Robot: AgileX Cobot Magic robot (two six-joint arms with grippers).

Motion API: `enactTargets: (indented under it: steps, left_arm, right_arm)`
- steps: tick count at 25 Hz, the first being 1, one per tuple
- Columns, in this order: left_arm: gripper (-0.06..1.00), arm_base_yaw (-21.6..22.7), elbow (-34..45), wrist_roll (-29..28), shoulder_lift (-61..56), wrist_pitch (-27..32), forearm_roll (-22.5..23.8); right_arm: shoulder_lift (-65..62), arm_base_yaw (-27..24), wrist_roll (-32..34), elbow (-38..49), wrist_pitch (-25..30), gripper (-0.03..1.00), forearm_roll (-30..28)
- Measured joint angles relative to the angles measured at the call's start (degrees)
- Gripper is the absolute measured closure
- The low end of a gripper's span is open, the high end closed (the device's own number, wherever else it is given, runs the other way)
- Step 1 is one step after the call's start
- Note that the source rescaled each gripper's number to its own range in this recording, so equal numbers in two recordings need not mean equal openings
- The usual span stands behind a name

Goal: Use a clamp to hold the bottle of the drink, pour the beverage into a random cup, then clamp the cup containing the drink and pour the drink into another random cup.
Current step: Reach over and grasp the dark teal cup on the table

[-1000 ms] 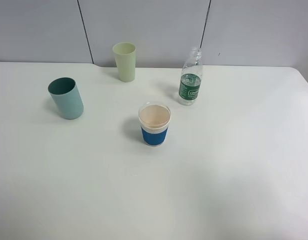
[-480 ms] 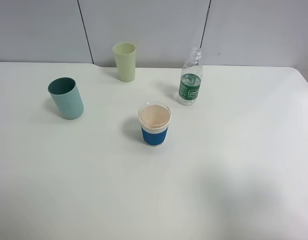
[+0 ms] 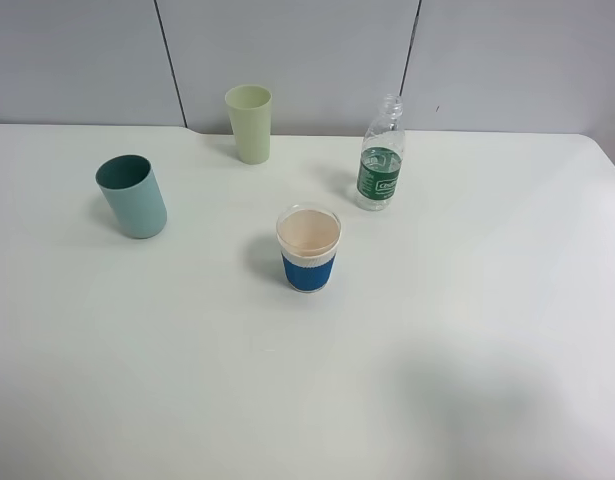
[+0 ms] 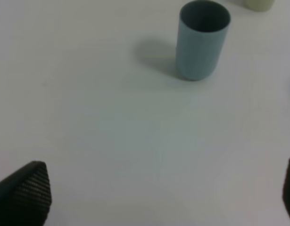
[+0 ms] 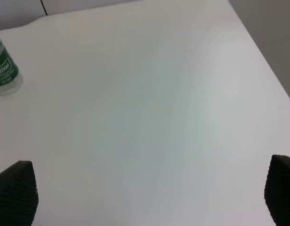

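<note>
The bottle (image 3: 381, 155), clear with a dark green label, stands upright at the back right of the white table; the right wrist view catches its lower part (image 5: 3, 70). The teal cup (image 3: 132, 195) stands at the left, and it is upright ahead of my left gripper (image 4: 163, 193) in the left wrist view (image 4: 201, 40). What the cup holds cannot be seen. Both grippers are outside the exterior view. My left gripper is open over bare table. My right gripper (image 5: 147, 190) is also open, well short of the bottle.
A pale yellow-green cup (image 3: 249, 123) stands at the back, left of the bottle. A blue-sleeved clear cup (image 3: 309, 248) sits in the middle. The table's right edge (image 5: 260, 44) runs close beside the right gripper. A grey panelled wall (image 3: 287, 50) backs the table.
The bottle and cups have not moved. A faint shadow on the table's front right has drifted slightly leftward.
</note>
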Motion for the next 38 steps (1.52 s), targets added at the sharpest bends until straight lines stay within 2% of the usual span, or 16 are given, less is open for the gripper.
enactTargets:
  steps: [38]
  left_arm:
    - [-0.06, 0.0, 0.0, 0.0, 0.0, 0.0, 0.0]
  right_arm:
    - [0.0, 0.0, 0.4, 0.2, 0.4, -0.03, 0.5]
